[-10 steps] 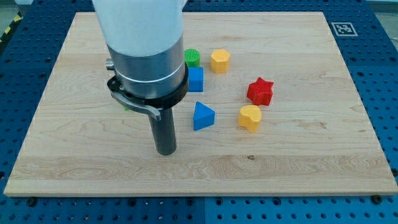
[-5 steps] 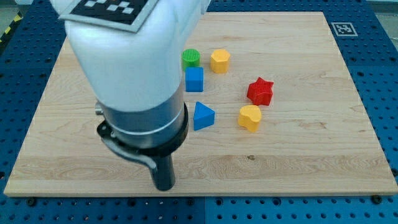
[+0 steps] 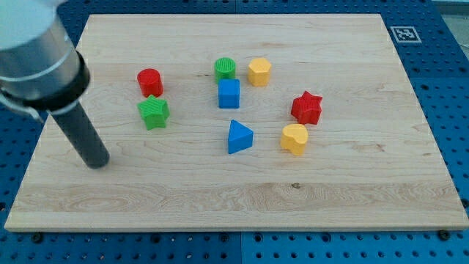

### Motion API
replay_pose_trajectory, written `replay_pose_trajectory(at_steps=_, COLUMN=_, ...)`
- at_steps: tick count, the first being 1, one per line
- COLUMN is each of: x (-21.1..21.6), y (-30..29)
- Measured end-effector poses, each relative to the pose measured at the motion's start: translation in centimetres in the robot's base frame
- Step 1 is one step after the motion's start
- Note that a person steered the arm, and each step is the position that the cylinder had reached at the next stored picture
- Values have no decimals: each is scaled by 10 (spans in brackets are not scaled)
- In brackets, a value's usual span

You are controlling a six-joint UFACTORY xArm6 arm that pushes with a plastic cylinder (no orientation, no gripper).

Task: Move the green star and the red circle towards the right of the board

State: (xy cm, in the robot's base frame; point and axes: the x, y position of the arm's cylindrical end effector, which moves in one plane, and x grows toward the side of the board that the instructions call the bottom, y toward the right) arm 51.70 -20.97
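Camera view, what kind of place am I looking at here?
Probably a robotics lab bench: a wooden board lies on a blue perforated table, a printed marker tag sits just outside the board's corner, and my tip rests left of small coloured blocks like the green star.

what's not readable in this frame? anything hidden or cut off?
- Arm: cut off by the camera view's top-left edge; only the housing and rod show.
- My tip: visible, left of the green star and red circle, touching neither.
- Marker, top-right corner: too small to read.
- Board: whole; no block hidden.
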Motion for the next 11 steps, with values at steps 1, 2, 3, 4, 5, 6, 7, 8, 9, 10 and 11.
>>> replay_pose_trajectory(at_steps=1, x=-54, y=-5)
replay_pose_trajectory(at_steps=2, x=-89, y=24)
replay_pose_trajectory(at_steps=3, x=-89, y=34)
replay_pose_trajectory(at_steps=4, x=-81, y=65)
replay_pose_trajectory(at_steps=5, x=-65, y=95)
replay_pose_trajectory(at_steps=6, x=-65, y=103)
replay_pose_trajectory(at_steps=7, x=-70, y=75)
replay_pose_trajectory(at_steps=8, x=-93, y=24)
replay_pose_trajectory(at_steps=9, x=-133, y=13)
replay_pose_trajectory(at_steps=10, x=-136, y=14)
replay_pose_trajectory(at_steps=11, x=-136, y=21)
